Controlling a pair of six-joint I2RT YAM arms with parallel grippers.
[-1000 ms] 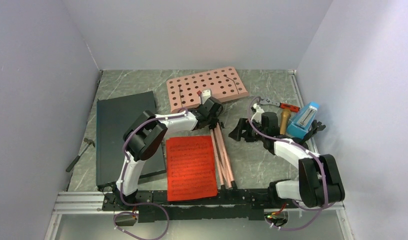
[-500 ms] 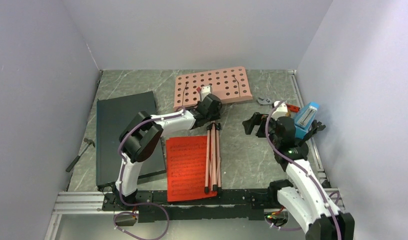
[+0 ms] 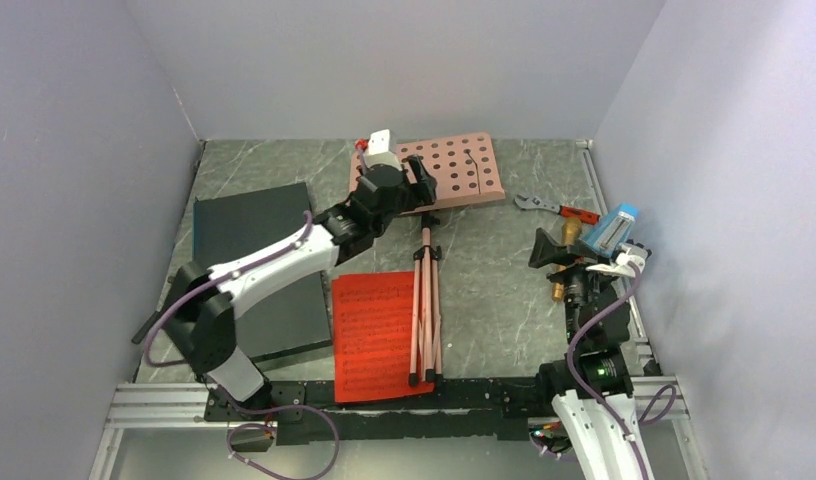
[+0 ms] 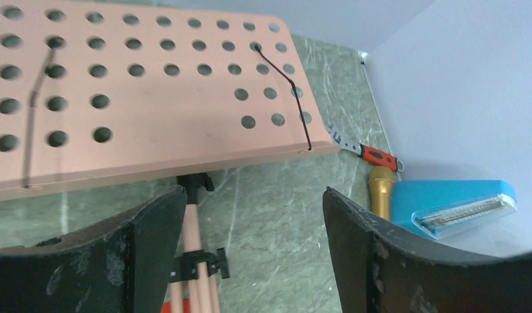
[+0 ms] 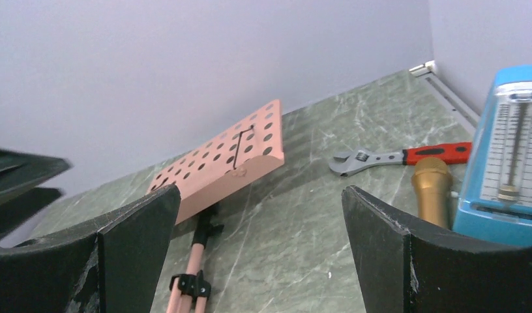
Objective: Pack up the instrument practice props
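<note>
Black fingers [image 4: 152, 251] of the left gripper [image 4: 253, 225] are standing wide apart and holding nothing, hovering high over the near edge of the pink music stand [image 4: 152, 98]. That stand is lying flat on the table [image 3: 504, 300], its holed desk toward the far wall and its folded legs running back toward the arms.

The right gripper [image 5: 260, 241] is also gaping and carrying nothing, hanging well to the right of the stand. The gold microphone [image 5: 433, 186] and the blue metronome [image 5: 508, 156] are lying side by side there, well to the stand's right. The wrench [image 5: 407, 156] is lying between them and the stand's desk. The red sheet music [image 3: 382, 335] is lying just left of the stand's legs, with the dark slab [image 3: 244, 260] further left.

Nothing is looking packed yet; the left gripper has just let go of the stand, and the arms are drawing back. Next, the left gripper is likely moving away and leaving the stand where it lies. The right is needing to draw back from the microphone without nudging the metronome.
</note>
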